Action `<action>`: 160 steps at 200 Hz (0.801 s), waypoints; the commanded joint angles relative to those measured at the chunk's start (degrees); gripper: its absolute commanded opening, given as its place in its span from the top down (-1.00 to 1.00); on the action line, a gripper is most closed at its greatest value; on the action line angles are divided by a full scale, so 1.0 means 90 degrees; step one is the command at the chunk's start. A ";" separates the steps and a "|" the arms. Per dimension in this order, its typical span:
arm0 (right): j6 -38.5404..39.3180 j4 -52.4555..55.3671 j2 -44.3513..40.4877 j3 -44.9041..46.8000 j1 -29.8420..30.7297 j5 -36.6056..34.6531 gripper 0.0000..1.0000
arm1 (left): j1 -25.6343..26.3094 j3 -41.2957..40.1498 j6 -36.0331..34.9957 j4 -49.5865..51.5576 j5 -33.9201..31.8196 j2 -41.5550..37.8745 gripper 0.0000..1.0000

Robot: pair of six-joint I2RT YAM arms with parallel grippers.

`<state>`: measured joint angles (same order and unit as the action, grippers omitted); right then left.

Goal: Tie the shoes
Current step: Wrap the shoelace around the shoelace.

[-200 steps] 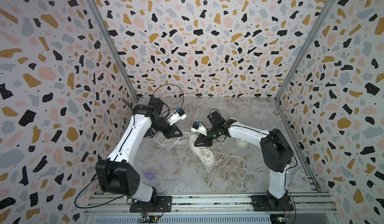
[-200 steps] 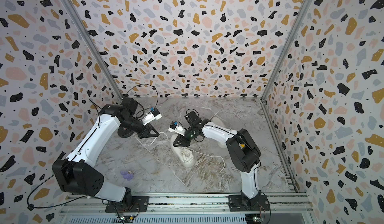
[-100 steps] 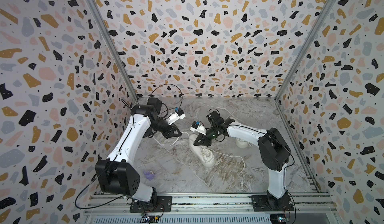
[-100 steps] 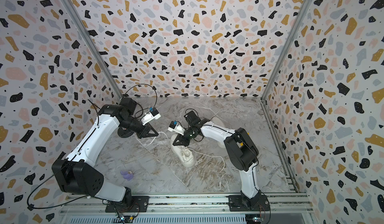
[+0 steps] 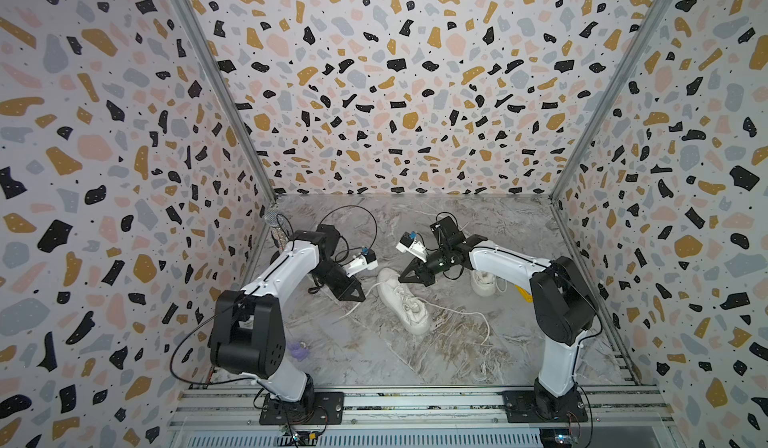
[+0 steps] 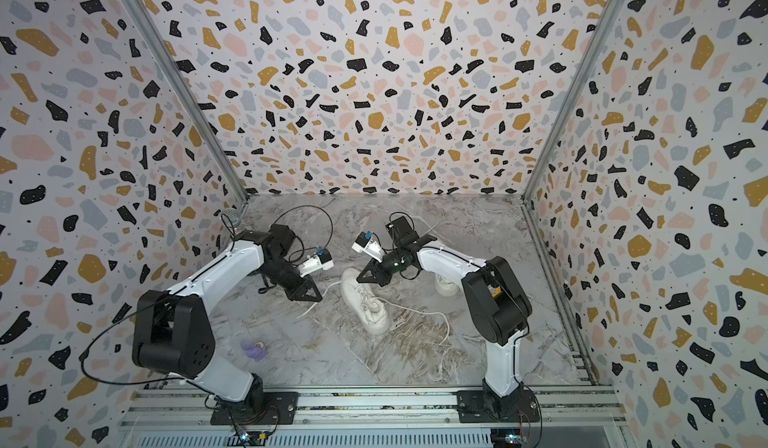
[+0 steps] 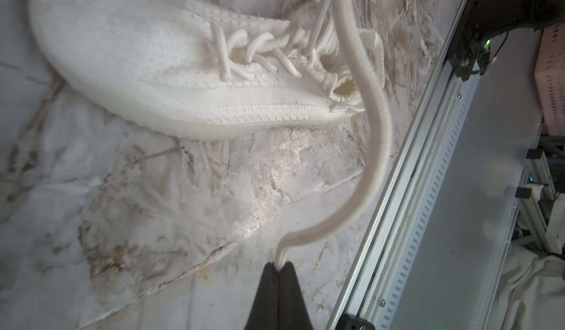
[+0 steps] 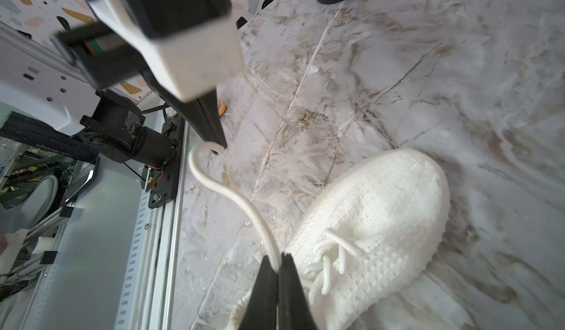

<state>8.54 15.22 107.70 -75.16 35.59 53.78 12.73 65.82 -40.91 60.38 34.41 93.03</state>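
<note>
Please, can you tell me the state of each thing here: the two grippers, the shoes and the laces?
Left gripper: shut on the lace.
Right gripper: shut on the same lace.
Lace: slack, curving between them.
Middle shoe: on its sole, not tied.
Other lace end: loose on the floor.
Second shoe: partly hidden by the right arm; laces unclear.

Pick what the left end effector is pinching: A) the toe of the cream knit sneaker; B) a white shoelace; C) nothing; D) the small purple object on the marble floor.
B: the left wrist view shows the left end effector shut on a white shoelace, apart from the cream knit sneaker.
</note>
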 commanded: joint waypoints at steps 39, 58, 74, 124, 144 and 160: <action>-0.1344 -0.1900 -0.0412 0.0881 -0.0156 0.0563 0.96 | 0.0710 -0.0291 -0.0133 -0.0795 -0.0246 0.0259 0.62; -0.1479 -0.2114 -0.0431 0.1002 -0.0165 0.0578 0.97 | 0.0714 -0.0372 0.0003 -0.0987 -0.0105 0.0167 0.37; -0.1557 -0.2224 -0.0451 0.1068 -0.0175 0.0583 0.97 | 0.0709 -0.0500 0.0249 -0.1340 -0.0074 -0.0024 0.14; -0.2285 -0.2799 -0.0450 0.1261 -0.0214 0.0540 0.97 | 0.0800 -0.0371 0.1408 -0.2270 -0.0047 -0.0270 -0.22; -0.2584 -0.3001 -0.0463 0.1366 -0.0215 0.0499 0.95 | 0.0880 -0.0350 0.2003 -0.2573 0.0083 -0.0313 -0.42; -0.2669 -0.3071 -0.0441 0.1404 -0.0213 0.0466 0.94 | 0.0982 -0.0331 0.2433 -0.2730 0.0170 -0.0318 -0.45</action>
<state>-11.84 -9.15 106.67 -63.13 33.95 57.63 20.32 61.63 -27.03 40.21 33.41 91.37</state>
